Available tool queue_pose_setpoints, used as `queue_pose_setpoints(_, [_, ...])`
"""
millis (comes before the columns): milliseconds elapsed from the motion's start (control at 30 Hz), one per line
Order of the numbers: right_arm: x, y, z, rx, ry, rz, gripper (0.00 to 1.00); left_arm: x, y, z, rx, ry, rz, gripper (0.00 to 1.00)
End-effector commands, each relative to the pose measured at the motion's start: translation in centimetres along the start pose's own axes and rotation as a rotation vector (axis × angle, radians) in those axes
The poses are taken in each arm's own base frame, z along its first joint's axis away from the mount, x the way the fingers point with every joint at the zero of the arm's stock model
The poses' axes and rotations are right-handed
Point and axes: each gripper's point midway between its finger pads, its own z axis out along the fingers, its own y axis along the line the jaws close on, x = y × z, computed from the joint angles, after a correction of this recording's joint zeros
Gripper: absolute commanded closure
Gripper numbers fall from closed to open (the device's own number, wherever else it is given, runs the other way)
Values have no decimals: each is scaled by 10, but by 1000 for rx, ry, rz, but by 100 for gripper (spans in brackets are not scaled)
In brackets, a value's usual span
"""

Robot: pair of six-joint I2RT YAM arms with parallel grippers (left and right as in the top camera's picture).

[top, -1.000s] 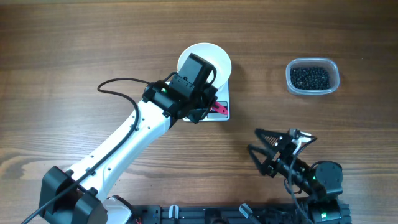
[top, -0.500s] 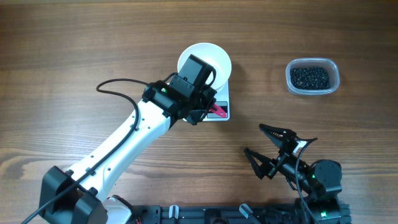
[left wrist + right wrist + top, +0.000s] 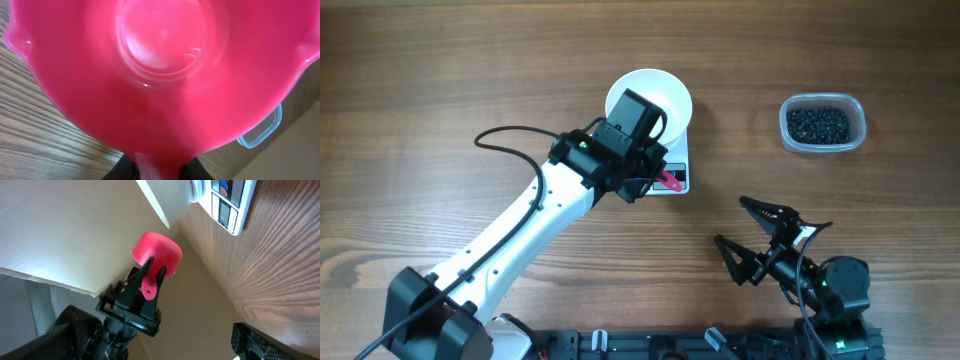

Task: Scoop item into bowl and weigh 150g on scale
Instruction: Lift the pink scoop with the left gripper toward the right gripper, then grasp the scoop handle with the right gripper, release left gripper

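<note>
- The left gripper is closed with its fingers clamped on the handle of a pink scoop.
- In the left wrist view the scoop fills nearly the whole picture, and only the fingertips can be seen at the bottom edge, either side of the handle.
- From overhead, only the scoop's handle is seen, under the left wrist, over the near edge of the scale.
- The bowl is set on the scale, and its near side is covered by the left wrist.
- In the right wrist view the scale is shown with its display and buttons.
- The right gripper is held with its fingers wide apart and nothing between them, above the table, near the front edge.
- The beans are heaped in a clear tub well to the right of the scale, apart from both grippers.
- A corner of the tub is seen past the scoop's edge in the left wrist view.
</note>
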Motion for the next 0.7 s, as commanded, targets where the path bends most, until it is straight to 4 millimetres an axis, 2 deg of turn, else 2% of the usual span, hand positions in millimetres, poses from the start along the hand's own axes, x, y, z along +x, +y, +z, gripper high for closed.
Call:
queue_pose_setpoints(0, [1, 12, -1, -29, -25, -271, 0, -3, -6, -5, 21, -25, 21, 96])
queue_pose_setpoints(33, [3, 11, -1, -23, -14, -430, 0, -3, -6, -5, 22, -25, 21, 96])
queue_pose_setpoints(100, [9, 12, -1, -29, 14, -571, 0, -3, -7, -6, 25, -25, 22, 96])
queue_pose_setpoints(133, [21, 21, -2, -79, 56, -727, 0, -3, -7, -6, 26, -25, 22, 96])
queue_pose_setpoints(167, [31, 27, -3, -115, 87, -806, 0, -3, -7, -6, 26, -25, 22, 96])
queue_pose_setpoints(200, [50, 40, -8, -193, 143, -887, 0, -3, -7, -6, 26, -25, 22, 96])
queue_pose_setpoints(233, [54, 44, -9, -214, 152, -918, 0, -3, -7, -6, 26, -24, 22, 96])
queue_pose_setpoints(300, [46, 34, -6, -168, 142, -919, 0, -3, -7, -6, 26, -24, 22, 96])
queue_pose_setpoints(333, [38, 23, -4, -114, 134, -896, 0, -3, -7, -5, 25, -24, 22, 96])
queue_pose_setpoints(400, [36, 19, -3, -96, 136, -898, 0, 0, -8, -5, 27, -8, 22, 96])
queue_pose_setpoints(567, [64, 40, -7, -190, 194, -1119, 1, 18, -13, -7, 50, 99, 26, 96])
queue_pose_setpoints(633, [69, 47, -2, -154, 192, -1193, 1, 24, -26, -8, 108, 131, 38, 96])
queue_pose_setpoints(667, [65, 49, 4, -110, 173, -1213, 1, 23, -31, -9, 127, 129, 38, 96])
